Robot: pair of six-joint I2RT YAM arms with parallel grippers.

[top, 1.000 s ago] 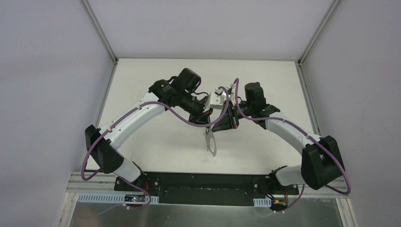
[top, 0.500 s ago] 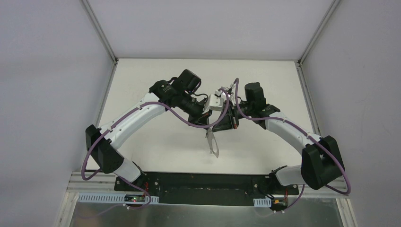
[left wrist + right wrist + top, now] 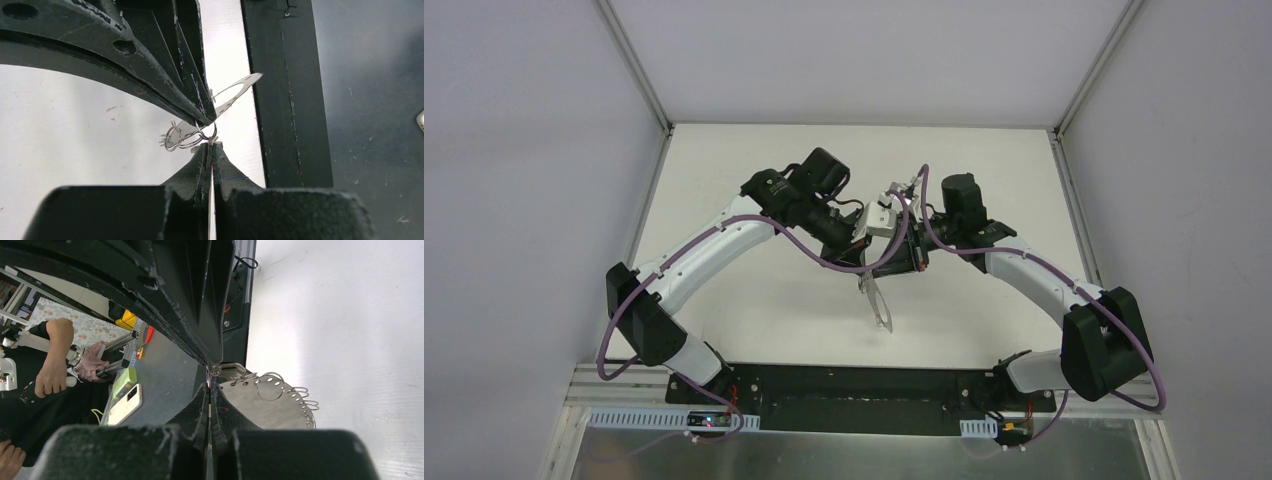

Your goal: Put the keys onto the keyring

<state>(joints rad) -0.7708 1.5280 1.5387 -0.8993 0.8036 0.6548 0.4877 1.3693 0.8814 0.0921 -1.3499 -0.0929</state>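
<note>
Over white table [image 3: 754,300], keyring [image 3: 878,306] has swung rightward.

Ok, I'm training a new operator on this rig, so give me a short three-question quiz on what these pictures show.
1. True or false: the keyring lies flat on the table.
2. The left gripper and right gripper are: A) both open, far apart; B) both shut, tip to tip; C) one open, one shut.
3. Which camera view catches a person's arm?
Key: 1 false, it is held up in the air, off the table; 2 B; 3 the right wrist view.
</note>
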